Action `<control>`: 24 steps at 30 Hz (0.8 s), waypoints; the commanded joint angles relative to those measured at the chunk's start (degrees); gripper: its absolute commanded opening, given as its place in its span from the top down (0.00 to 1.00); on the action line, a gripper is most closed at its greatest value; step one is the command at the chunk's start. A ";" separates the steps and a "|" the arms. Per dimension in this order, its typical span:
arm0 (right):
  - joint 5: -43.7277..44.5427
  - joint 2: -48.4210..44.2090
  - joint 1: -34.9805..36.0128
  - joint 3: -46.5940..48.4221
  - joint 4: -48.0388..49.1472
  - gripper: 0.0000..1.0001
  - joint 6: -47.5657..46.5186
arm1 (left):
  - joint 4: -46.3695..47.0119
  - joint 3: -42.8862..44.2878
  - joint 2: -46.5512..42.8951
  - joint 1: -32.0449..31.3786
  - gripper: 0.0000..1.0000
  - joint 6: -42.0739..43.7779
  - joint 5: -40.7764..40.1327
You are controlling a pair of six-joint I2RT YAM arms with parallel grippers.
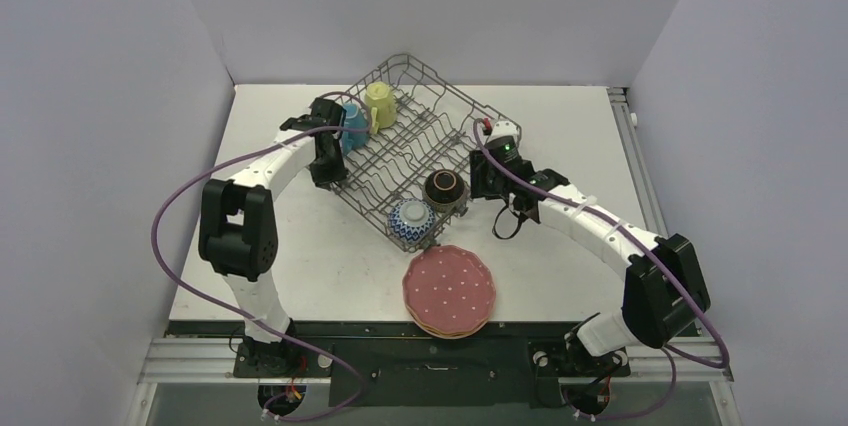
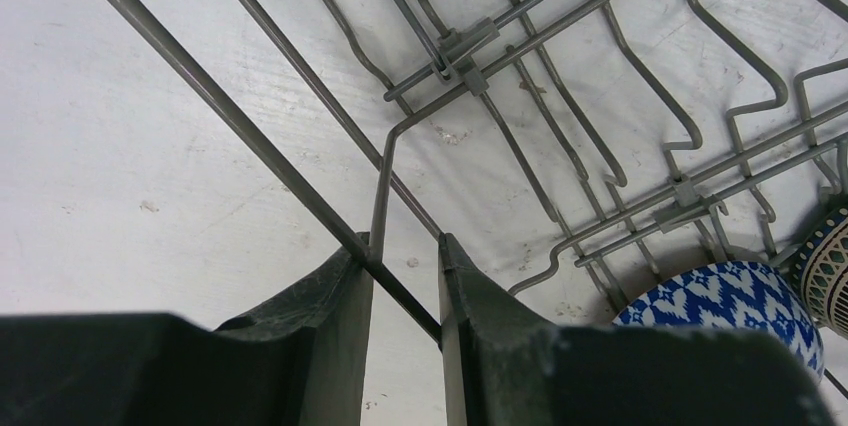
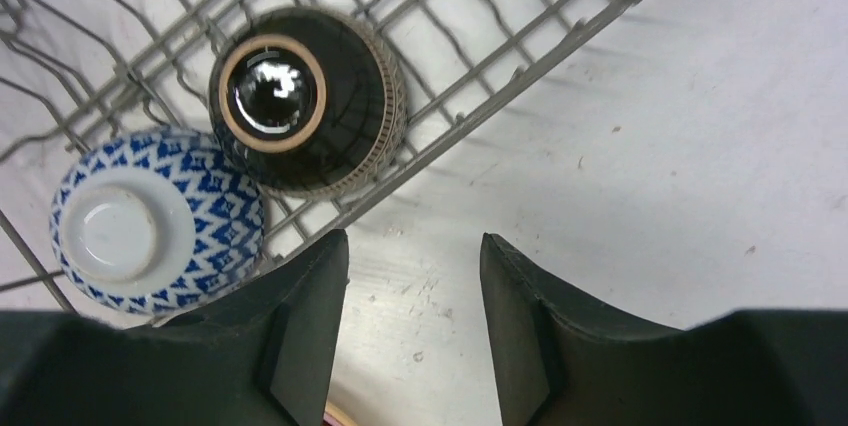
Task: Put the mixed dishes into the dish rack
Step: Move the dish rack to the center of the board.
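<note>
The grey wire dish rack [image 1: 420,131] sits mid-table, angled. A yellow mug [image 1: 380,104] and a blue mug [image 1: 352,126] stand in its far-left end. In its near corner a dark brown bowl [image 3: 310,96] and a blue-white bowl [image 3: 155,221] lie upside down. A stack of dotted plates, pink on top [image 1: 449,289], rests on the table in front of the rack. My left gripper [image 2: 403,241] is shut on the rack's left rim wire [image 2: 250,136], which crosses between its fingers. My right gripper [image 3: 413,238] hangs open over bare table just right of the rack, holding nothing.
The white table [image 1: 580,146] is enclosed by pale walls at the left, back and right. The rack's near-right rim [image 3: 520,66] runs close to my right fingers. The edge of the plate stack [image 3: 335,414] shows just below them.
</note>
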 commanded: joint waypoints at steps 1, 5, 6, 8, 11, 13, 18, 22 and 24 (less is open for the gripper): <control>0.16 -0.85 -1.84 5.70 0.05 0.52 -0.63 | 13.12 4.89 2.32 0.52 1.00 8.86 -0.95; -0.77 0.88 -4.52 9.03 0.74 0.49 -1.34 | 12.69 6.37 2.88 1.50 1.00 10.63 -1.76; -1.05 1.68 -5.60 9.46 0.92 0.48 -1.70 | 12.60 6.84 3.01 1.99 1.00 11.23 -1.70; -2.41 3.08 -7.20 10.89 0.97 0.47 -2.27 | 12.35 7.80 3.42 2.90 1.00 12.00 -1.51; -4.62 5.12 -9.73 13.46 1.14 0.46 -2.83 | 11.85 9.52 4.25 4.29 1.00 13.09 -1.14; -5.87 6.94 -10.81 15.27 1.12 0.45 -3.28 | 11.74 10.38 4.80 4.89 1.00 13.51 -0.39; -5.22 12.23 -12.13 20.04 0.00 0.45 -5.50 | 11.50 12.03 6.01 6.06 1.00 13.77 0.46; -5.00 16.26 -13.84 24.55 -1.37 0.45 -6.90 | 11.46 13.08 6.50 7.42 1.00 13.97 1.71; -6.36 17.91 -15.00 25.49 -1.21 0.45 -6.79 | 11.61 13.27 6.58 7.96 1.00 13.85 2.47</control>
